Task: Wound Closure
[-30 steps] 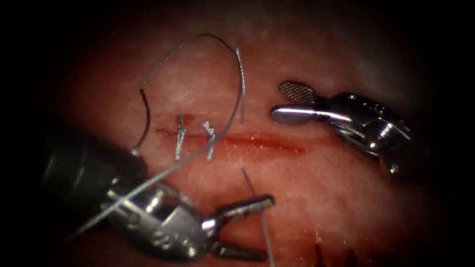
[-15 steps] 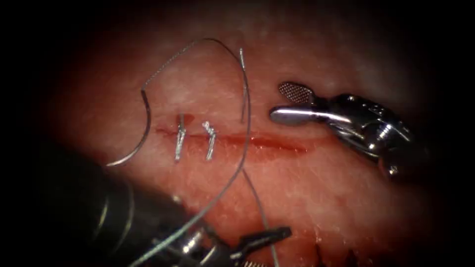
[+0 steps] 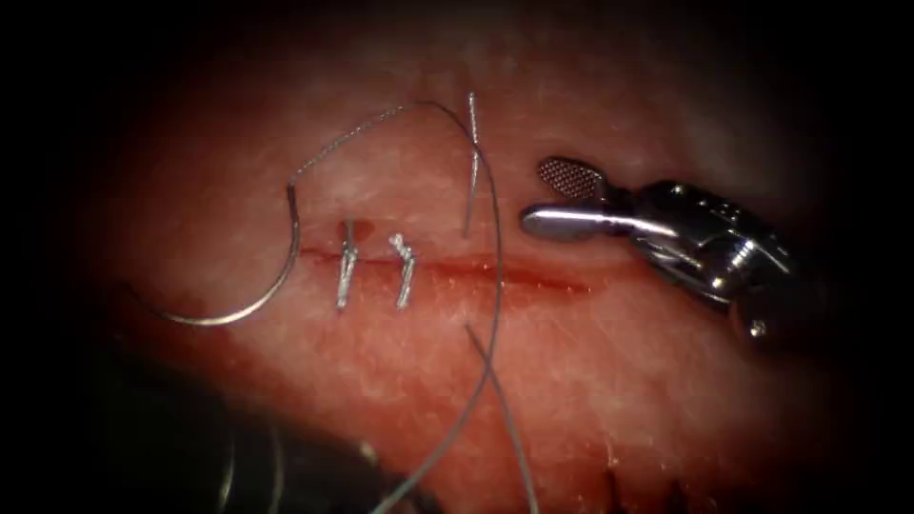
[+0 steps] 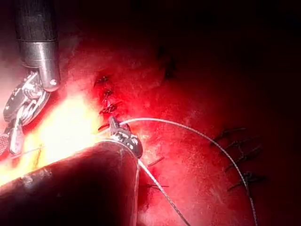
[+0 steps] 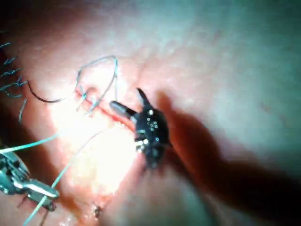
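Steel needle point(image 3: 279, 283), a smooth curve, lay free on the tissue point(image 3: 619, 381) left of the cut point(image 3: 533, 278), with neither tool holding it. I saw two short twisted stitches point(image 3: 346, 266) crossing the cut's left end. From the needle, fine thread point(image 3: 495, 247) arched far, then ran near. My endoscope hid the left tool's tip, but the right wrist camera showed the left tool point(image 5: 44, 193) clamped on the thread. The right tool point(image 3: 535, 195) hovered wide open and empty just past the cut, one jaw face cross-hatched.

Dim, dark-edged endoscope view; harsh glare in both wrist views.
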Robot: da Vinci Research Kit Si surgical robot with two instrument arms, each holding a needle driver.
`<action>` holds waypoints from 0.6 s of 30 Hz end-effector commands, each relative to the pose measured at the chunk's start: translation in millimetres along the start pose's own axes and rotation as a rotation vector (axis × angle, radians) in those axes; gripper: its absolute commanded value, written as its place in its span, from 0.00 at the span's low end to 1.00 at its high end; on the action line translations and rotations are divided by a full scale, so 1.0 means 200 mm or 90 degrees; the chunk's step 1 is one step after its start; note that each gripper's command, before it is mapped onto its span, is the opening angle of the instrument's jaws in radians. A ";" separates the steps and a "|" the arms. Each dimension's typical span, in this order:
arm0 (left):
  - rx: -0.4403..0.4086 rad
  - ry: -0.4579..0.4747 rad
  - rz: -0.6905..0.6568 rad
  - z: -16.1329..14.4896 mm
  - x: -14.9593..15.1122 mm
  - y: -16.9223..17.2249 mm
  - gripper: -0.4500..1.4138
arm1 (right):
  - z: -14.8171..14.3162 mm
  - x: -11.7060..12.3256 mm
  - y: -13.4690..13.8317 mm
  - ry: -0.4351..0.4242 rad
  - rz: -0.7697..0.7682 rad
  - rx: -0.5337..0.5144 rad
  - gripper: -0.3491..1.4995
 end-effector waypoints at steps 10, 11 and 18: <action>-0.016 0.009 0.018 -0.011 -0.014 -0.008 0.00 | -0.012 -0.010 -0.008 -0.011 -0.016 0.026 0.85; -0.014 0.013 0.016 -0.014 -0.016 -0.012 0.00 | -0.014 -0.011 -0.010 -0.018 -0.028 0.040 0.85; 0.003 0.046 0.002 -0.024 -0.021 -0.029 0.00 | -0.023 -0.015 -0.030 -0.079 -0.235 0.148 0.87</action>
